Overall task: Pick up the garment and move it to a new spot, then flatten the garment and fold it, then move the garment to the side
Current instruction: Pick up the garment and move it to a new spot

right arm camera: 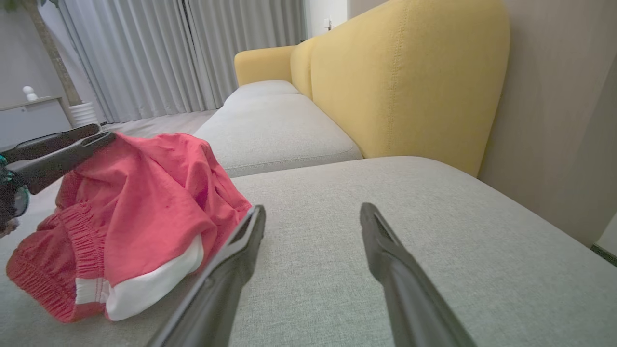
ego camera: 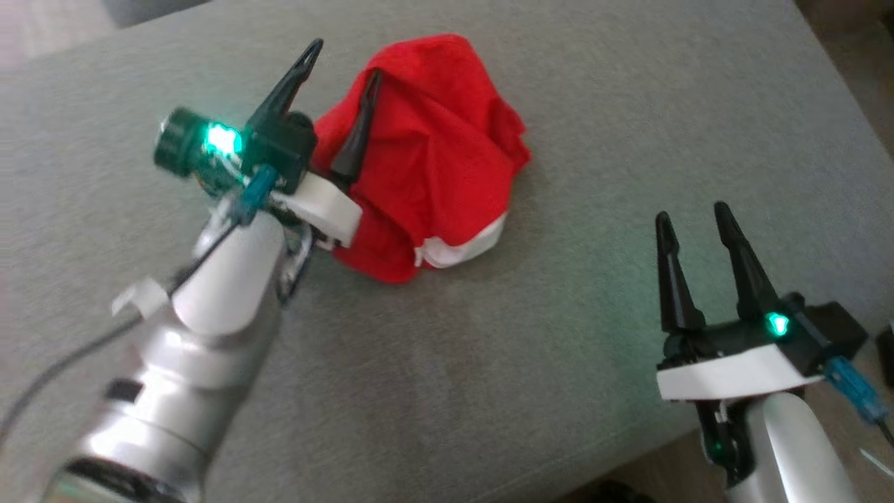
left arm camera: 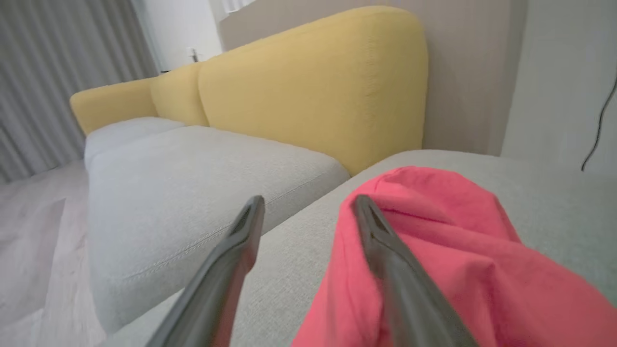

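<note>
The garment (ego camera: 447, 140) is bunched at 3 o'clock of the left gripper (ego camera: 344, 63), one spread finger seen across it; the right gripper (ego camera: 693, 215) is spread, well apart, at the garment's 4 o'clock

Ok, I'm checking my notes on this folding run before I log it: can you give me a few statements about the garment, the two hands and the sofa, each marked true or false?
1. The red garment lies bunched on the grey cushion. True.
2. The left hand is shut on the garment. False: the left hand is open, with one finger across the cloth.
3. The right hand is open and apart from the garment. True.
4. The sofa backrest is blue. False: the backrest is yellow.
</note>
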